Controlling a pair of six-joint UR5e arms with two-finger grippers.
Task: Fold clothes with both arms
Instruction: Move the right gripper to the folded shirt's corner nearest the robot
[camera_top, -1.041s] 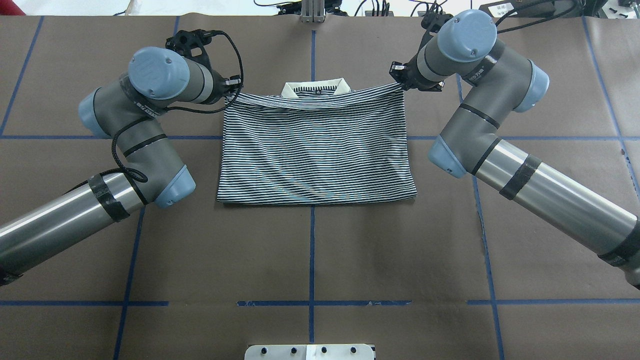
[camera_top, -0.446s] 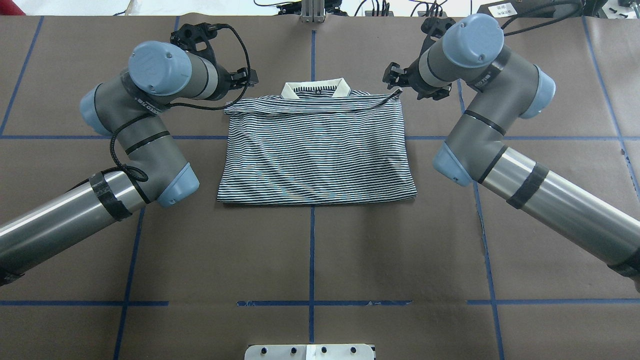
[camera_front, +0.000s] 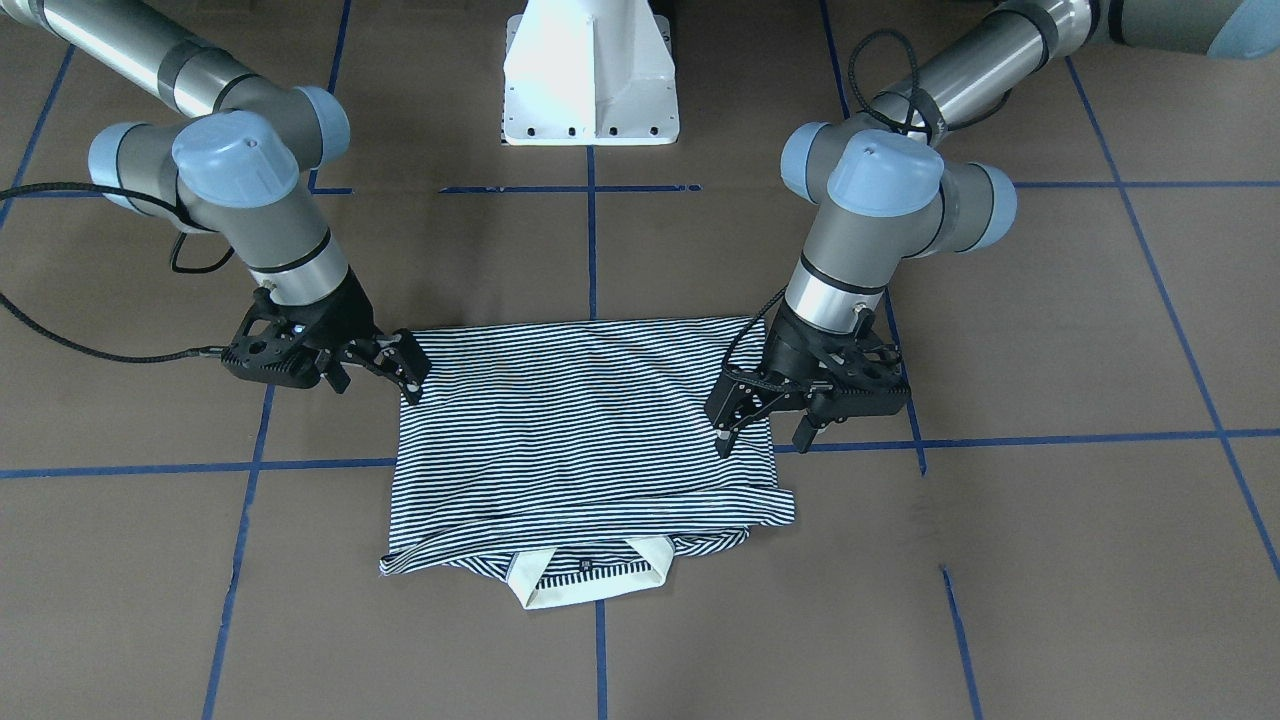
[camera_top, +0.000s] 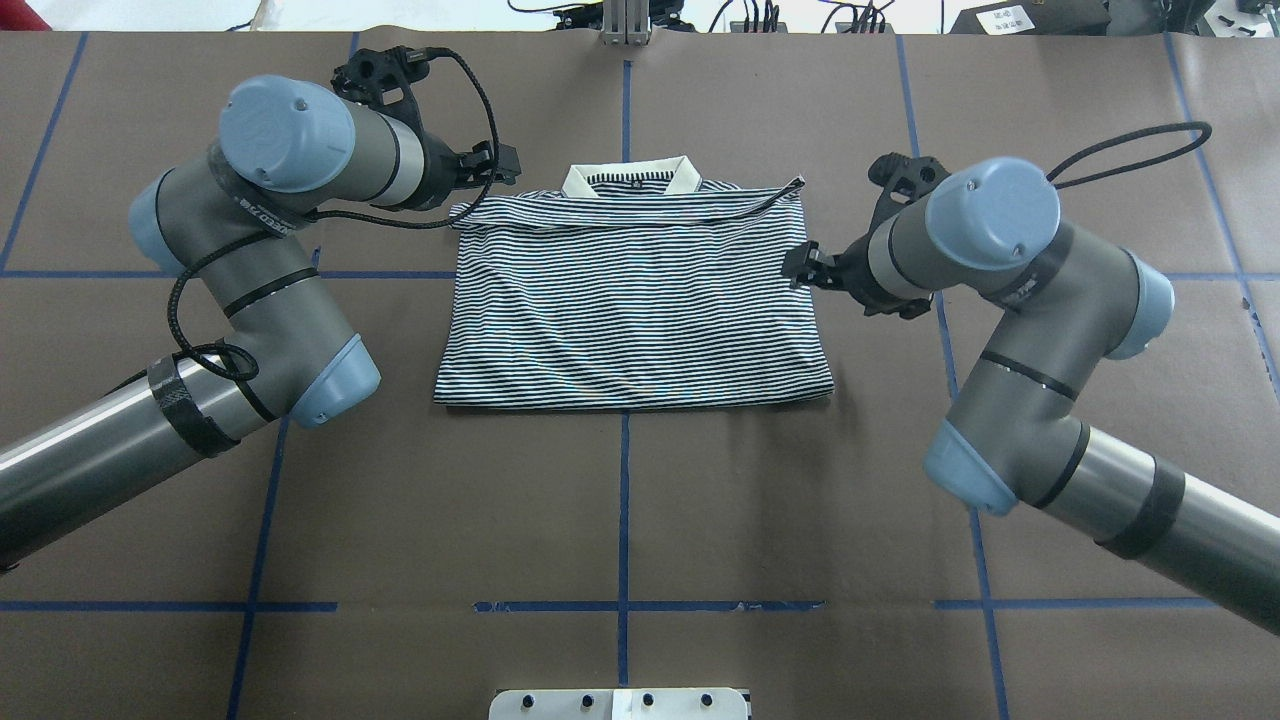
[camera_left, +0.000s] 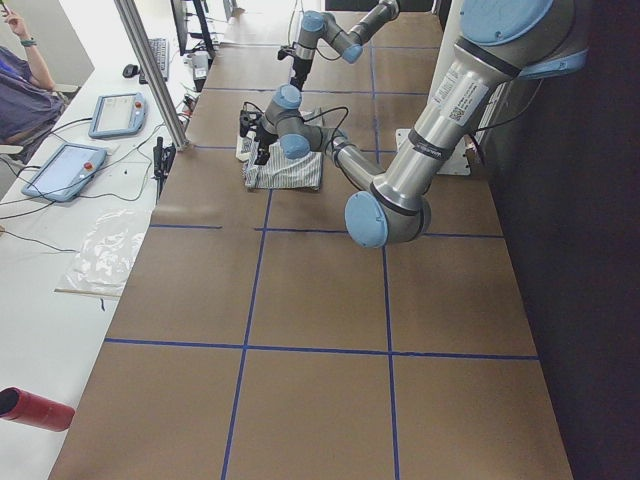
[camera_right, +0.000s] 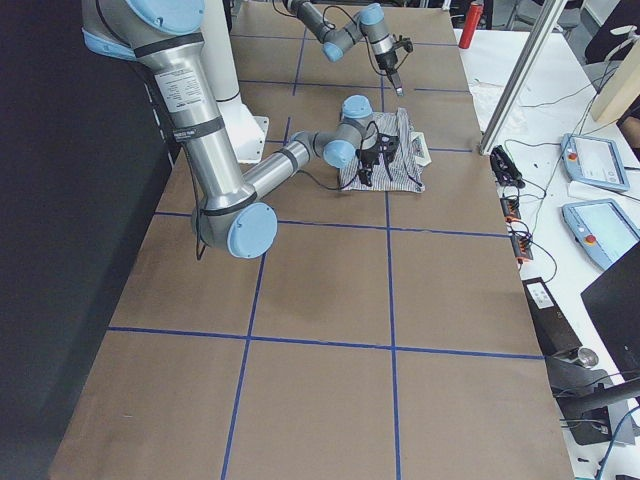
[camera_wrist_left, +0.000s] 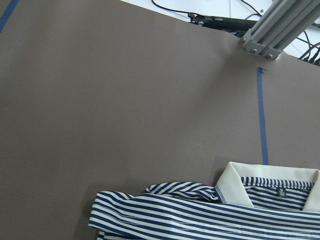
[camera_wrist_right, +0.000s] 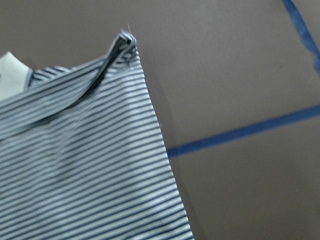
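The striped polo shirt (camera_top: 630, 300) lies folded in half on the brown table, its cream collar (camera_top: 628, 177) showing at the far edge. My left gripper (camera_top: 500, 165) hovers open just off the shirt's far left corner, holding nothing; it is at the right in the front-facing view (camera_front: 760, 437). My right gripper (camera_top: 798, 265) stands open beside the middle of the shirt's right edge, also holding nothing; it is at the left in the front-facing view (camera_front: 377, 385). The left wrist view shows the collar and corner (camera_wrist_left: 200, 215). The right wrist view shows the far right corner (camera_wrist_right: 75, 165).
The white pedestal base (camera_front: 590, 80) stands at the robot's side of the table. Blue tape lines (camera_top: 624, 500) divide the brown surface. An aluminium post (camera_top: 625, 20) rises at the far edge. A side desk with tablets (camera_left: 65, 170) and a seated person (camera_left: 20, 80) lies beyond.
Both grippers let go of the folded-over shirt corners and the top layer settled flat. The right gripper then drew back along the shirt's right edge; the left barely shifted.
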